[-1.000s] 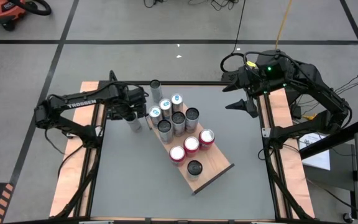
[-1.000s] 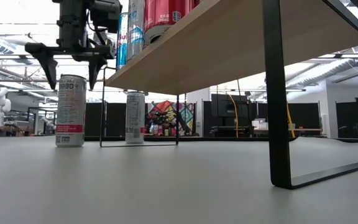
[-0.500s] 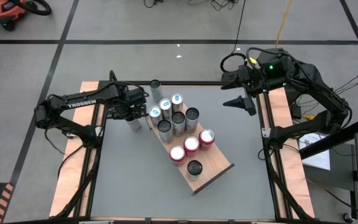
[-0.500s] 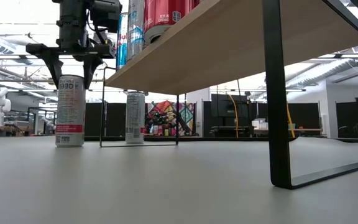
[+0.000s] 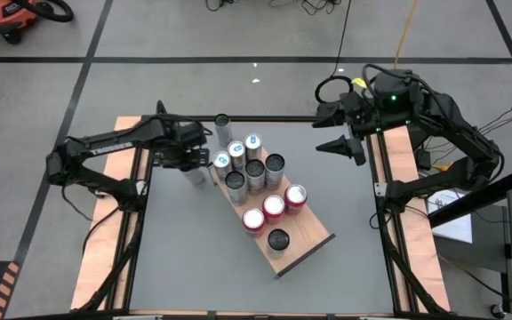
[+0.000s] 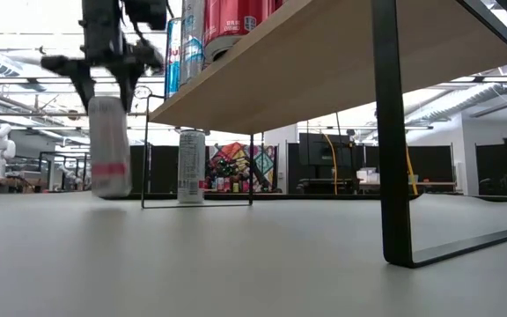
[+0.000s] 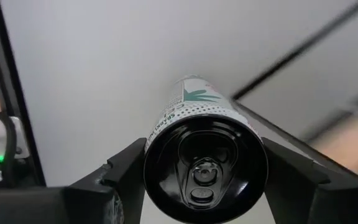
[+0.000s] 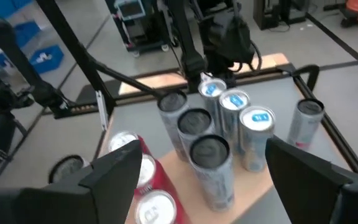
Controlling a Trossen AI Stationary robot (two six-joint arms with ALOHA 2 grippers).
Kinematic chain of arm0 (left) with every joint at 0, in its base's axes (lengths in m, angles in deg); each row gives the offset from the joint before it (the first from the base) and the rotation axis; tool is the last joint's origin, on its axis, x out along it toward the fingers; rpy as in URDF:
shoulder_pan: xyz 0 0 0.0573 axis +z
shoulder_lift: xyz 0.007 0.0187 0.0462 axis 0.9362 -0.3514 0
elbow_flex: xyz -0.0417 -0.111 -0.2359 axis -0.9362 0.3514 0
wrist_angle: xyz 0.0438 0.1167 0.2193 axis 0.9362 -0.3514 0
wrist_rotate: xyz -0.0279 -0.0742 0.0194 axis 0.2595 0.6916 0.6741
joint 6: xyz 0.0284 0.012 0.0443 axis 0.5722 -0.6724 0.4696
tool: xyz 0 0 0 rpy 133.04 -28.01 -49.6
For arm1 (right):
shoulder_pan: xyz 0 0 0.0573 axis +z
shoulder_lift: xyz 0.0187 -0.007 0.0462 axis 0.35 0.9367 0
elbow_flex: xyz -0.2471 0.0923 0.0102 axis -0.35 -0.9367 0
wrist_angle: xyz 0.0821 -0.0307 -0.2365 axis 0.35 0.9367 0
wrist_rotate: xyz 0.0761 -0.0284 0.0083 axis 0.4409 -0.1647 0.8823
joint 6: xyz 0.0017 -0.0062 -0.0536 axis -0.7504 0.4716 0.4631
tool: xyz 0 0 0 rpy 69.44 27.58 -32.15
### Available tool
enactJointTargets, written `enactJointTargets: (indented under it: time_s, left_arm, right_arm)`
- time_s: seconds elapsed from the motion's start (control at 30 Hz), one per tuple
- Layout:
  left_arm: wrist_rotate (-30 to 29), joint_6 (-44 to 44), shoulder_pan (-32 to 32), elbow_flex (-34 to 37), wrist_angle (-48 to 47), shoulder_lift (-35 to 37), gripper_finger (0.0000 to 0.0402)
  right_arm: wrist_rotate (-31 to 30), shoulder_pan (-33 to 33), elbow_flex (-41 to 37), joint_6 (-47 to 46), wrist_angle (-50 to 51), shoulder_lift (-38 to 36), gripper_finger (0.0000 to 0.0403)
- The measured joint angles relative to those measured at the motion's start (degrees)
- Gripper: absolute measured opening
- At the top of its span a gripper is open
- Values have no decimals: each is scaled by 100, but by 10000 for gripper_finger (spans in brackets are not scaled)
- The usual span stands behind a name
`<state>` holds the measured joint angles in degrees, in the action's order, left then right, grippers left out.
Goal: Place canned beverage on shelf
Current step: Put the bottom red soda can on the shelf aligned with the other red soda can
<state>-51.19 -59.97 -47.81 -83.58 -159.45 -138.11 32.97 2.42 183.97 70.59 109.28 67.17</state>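
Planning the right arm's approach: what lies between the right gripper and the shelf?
In the high view, only bare grey tabletop separates the right gripper, open at the table's far right edge, from the shelf and its cans.

Shelf [image 5: 308, 242] near right part bare, 10 cans [image 5: 254, 171] crowding the rest

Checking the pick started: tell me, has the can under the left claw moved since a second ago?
Yes. In the low view the can, gripped by the left claw, has lifted off the table and shifted slightly toward the shelf.
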Motion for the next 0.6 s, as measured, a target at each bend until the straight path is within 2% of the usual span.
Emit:
enactJointTargets:
  time_s: [0.17, 0.27, 0.37, 0.6]
  left_arm:
    - [142, -113, -57, -640, -526, 280, 242]
    - [100, -197, -168, -1255, -990, 386, 242]
    - [-184, -238, -288, -1930, -1591, 400, 242]
    - [-862, -310, -574, -3457, -1638, 478, 242]
  right_arm:
    - [-21, 106, 0, -473, -377, 2, 313]
    - [-32, 128, 0, -706, -587, 4, 313]
    - [-171, 171, 0, -793, -755, 4, 313]
    - [-351, 343, 0, -1048, -1148, 4, 313]
